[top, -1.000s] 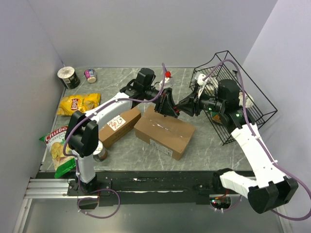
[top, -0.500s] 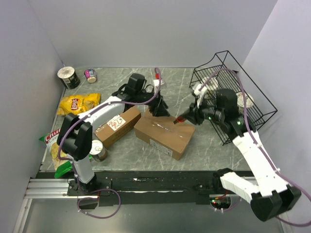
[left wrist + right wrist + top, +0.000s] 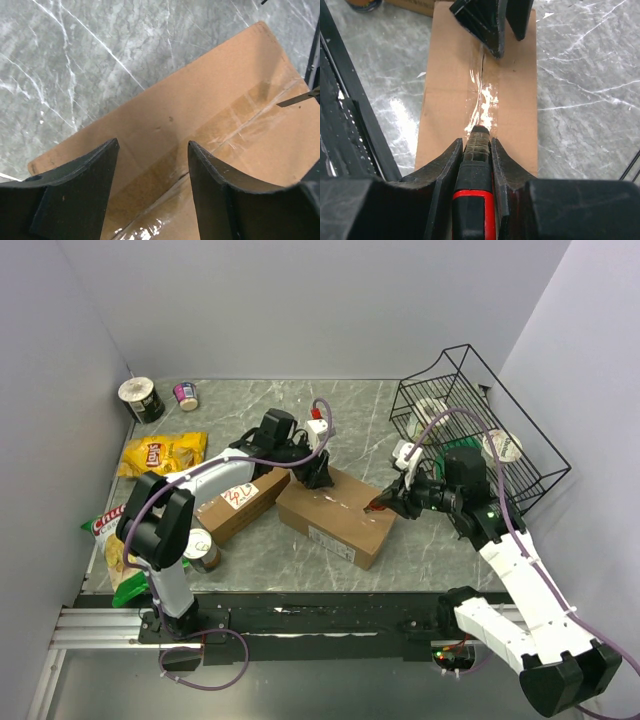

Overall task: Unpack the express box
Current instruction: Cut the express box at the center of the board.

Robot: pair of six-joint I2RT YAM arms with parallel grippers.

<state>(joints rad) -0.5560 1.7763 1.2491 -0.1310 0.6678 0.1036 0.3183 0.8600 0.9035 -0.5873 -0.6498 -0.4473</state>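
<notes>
The express box (image 3: pixel 340 515) is a brown carton lying mid-table, its top seam (image 3: pixel 481 95) sealed with clear tape. My right gripper (image 3: pixel 385 504) is shut on a red and black utility knife (image 3: pixel 476 190), which points along the seam at the box's right end. Its thin blade (image 3: pixel 297 100) shows at the edge of the left wrist view, low over the tape. My left gripper (image 3: pixel 320 478) hovers open over the box's far-left end (image 3: pixel 200 115), both fingertips on the far side of the seam, holding nothing.
A second, labelled carton (image 3: pixel 240 498) lies just left of the box, with a can (image 3: pixel 203 550) in front of it. Snack bags (image 3: pixel 160 452) and cups (image 3: pixel 142 398) sit at the left. A black wire basket (image 3: pixel 480 435) stands at the right.
The grippers met above the box a second ago. The left one has since opened and dropped to the far-left end. The right one has closed on the knife and lowered it to the tape.
</notes>
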